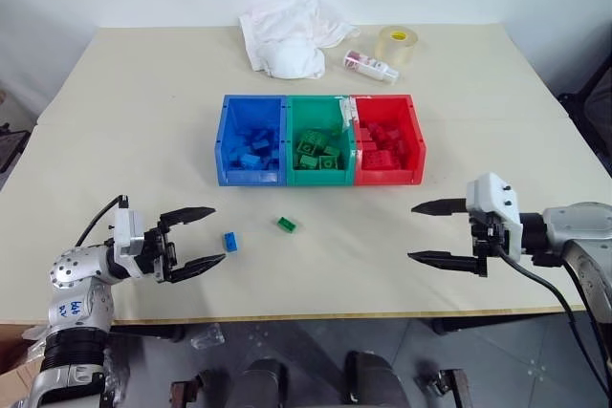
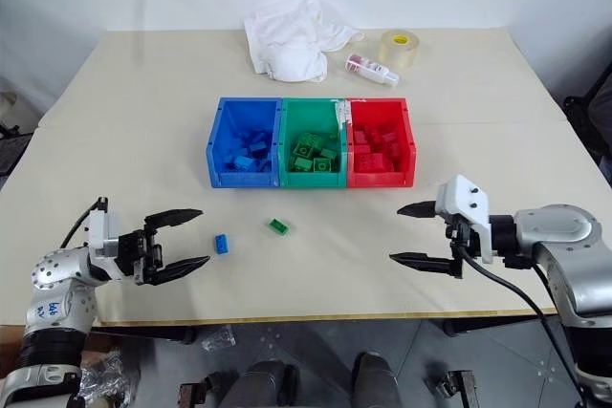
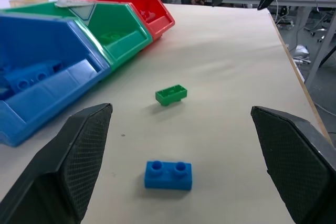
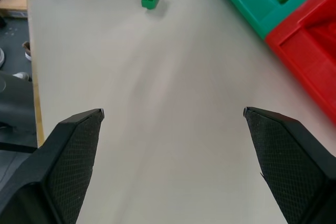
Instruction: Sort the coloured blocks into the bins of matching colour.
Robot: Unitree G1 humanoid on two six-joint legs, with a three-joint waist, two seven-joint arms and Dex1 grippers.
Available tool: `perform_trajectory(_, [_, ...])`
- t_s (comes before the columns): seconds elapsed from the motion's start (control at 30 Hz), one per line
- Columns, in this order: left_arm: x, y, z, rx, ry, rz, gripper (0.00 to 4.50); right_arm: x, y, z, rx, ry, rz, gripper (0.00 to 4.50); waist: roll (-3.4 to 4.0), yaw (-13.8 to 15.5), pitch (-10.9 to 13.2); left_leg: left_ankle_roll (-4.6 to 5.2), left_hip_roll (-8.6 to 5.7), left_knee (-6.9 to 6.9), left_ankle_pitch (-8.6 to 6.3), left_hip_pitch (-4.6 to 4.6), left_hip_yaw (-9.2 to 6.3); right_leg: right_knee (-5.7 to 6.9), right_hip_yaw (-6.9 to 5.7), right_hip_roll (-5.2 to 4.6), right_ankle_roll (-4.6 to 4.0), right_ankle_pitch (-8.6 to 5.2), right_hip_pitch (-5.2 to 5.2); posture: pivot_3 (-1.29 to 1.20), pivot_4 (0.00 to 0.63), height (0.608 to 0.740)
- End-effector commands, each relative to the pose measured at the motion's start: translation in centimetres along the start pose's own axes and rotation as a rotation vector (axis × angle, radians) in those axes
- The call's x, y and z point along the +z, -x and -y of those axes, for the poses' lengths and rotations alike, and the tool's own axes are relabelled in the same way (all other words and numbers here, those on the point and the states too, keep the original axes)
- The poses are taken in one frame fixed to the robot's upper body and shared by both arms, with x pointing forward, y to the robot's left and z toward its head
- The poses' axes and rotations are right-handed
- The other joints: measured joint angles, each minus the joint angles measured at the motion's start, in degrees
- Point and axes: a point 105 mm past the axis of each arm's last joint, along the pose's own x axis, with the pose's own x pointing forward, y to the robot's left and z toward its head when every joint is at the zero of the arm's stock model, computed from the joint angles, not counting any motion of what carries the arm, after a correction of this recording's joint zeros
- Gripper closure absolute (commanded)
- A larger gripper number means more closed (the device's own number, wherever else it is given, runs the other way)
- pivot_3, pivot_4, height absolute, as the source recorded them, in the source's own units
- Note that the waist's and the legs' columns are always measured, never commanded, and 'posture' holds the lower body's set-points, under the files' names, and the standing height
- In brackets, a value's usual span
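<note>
Three joined bins stand mid-table: blue [image 1: 232,110], green [image 1: 316,105] and red [image 1: 413,121], each holding several bricks of its own colour. Two loose blocks lie in front of them: a blue block [image 1: 230,241] and a green block [image 1: 286,225]. My left gripper [image 1: 207,236] is open at the front left, its tips just left of the blue block [image 3: 168,174], which lies between its fingers [image 3: 84,150] in the left wrist view. My right gripper [image 1: 427,232] hangs open and empty at the front right, below the red bin.
At the far side of the table lie a crumpled white cloth [image 1: 287,33], a small bottle on its side [image 1: 371,66] and a clear tape roll [image 1: 397,45]. The table's front edge [image 1: 316,314] runs just below both grippers.
</note>
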Motion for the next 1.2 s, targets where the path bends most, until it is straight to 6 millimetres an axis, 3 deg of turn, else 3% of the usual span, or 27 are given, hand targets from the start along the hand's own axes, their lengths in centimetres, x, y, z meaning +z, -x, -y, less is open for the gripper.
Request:
perform_trajectory(0.03, [0.4, -0.1, -0.2, 0.001, -0.022, 0.008, 0.00, 1.5, -2.7, -0.5, 0.061, 0.039, 0.052, 0.04, 0.00, -0.14, 0.00, 0.00, 0.01, 0.00, 0.00, 0.00, 0.00, 0.00, 0.00, 0.00, 0.00, 0.00, 0.00, 0.00, 0.150, 0.740])
perform_trajectory(0.4, [1.0, 0.0, 0.6, 0.028, -0.046, 0.018, 0.00, 4.3, -16.1, -0.4, 0.181, 0.122, 0.120, 0.04, -0.02, -1.02, -0.01, -0.03, 0.00, -0.01, 0.01, -0.01, -0.11, 0.13, -0.02, 0.02, 0.00, 0.00, -0.10, 0.00, 0.150, 0.740])
perform_trajectory(0.57, [1.1, 0.3, 1.3, 0.058, -0.046, 0.015, 0.00, 4.5, -19.3, -0.1, 0.178, 0.139, 0.107, 0.04, -0.03, -1.66, -0.02, -0.01, -0.16, -0.03, 0.00, -0.02, -0.34, 0.25, -0.07, -0.03, -0.02, 0.00, -0.09, 0.00, 0.150, 0.740])
perform_trajectory(0.67, [1.0, 0.5, 1.6, 0.073, -0.042, 0.011, 0.00, 3.7, -19.8, -0.2, 0.191, 0.168, 0.079, 0.64, -0.03, -1.70, -0.02, -0.01, -0.15, -0.03, 0.00, -0.02, -0.38, 0.27, -0.08, -0.02, -0.02, 0.00, -0.10, 0.00, 0.150, 0.740])
perform_trajectory(1.0, [0.8, 0.3, 1.6, 0.086, -0.034, 0.014, 0.00, 4.8, -18.7, -0.2, 0.182, 0.197, 0.135, 4.05, -0.03, -1.77, -0.02, -0.01, -0.12, -0.03, 0.00, -0.02, -0.36, 0.28, -0.08, 0.00, -0.02, 0.00, -0.10, 0.00, 0.150, 0.740])
perform_trajectory(1.2, [0.7, -0.1, 1.4, 0.083, -0.034, 0.022, 0.00, 8.4, -16.4, 1.4, 0.103, 0.188, 0.256, 4.04, -0.03, -1.69, -0.02, -0.01, -0.12, -0.02, 0.00, -0.02, -0.36, 0.28, -0.08, 0.00, -0.02, 0.00, -0.10, 0.00, 0.150, 0.740])
